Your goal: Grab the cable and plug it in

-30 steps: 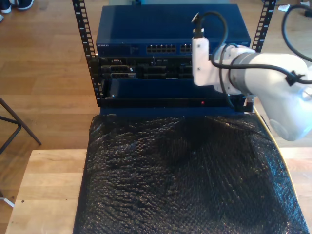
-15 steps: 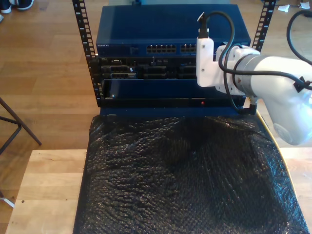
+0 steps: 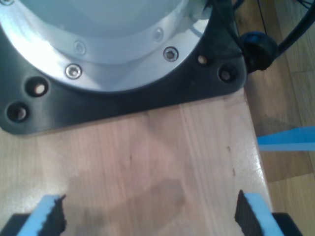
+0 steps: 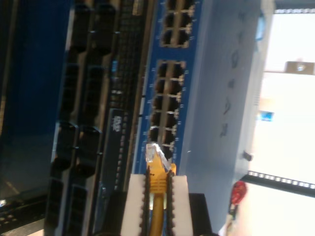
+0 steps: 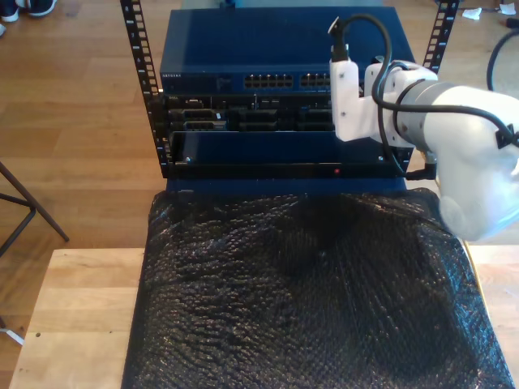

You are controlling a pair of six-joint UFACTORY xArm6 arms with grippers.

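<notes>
The grabbing part looks done: my second claw (image 4: pixel 156 196) is closed on the cable (image 4: pixel 157 206), its white pads pinching the yellow-orange line just behind the clear plug (image 4: pixel 152 153), which sticks out toward the blue switch (image 4: pixel 206 98). The plug tip sits close in front of the rows of ports (image 4: pixel 165 118), near the lower ones in that group, but I judge it not yet seated; what is left is the final line-up and push into a socket. In the exterior view the white arm (image 5: pixel 454 138) reaches in from that view's right, across the face of the rack (image 5: pixel 243 130), with a thick black arm cable (image 5: pixel 369 32) looping over it. My first claw (image 3: pixel 150 216) hangs open above the bare wooden surface (image 3: pixel 162 157), its blue-tipped fingers (image 3: pixel 47 211) wide apart and holding nothing, just beside a round arm base (image 3: pixel 108 49). A black bubbly sheet (image 5: pixel 300 300) covers the surface in front of the rack. Nothing appears to block the ports, though neighbouring sockets are tightly packed, so aim matters.
</notes>
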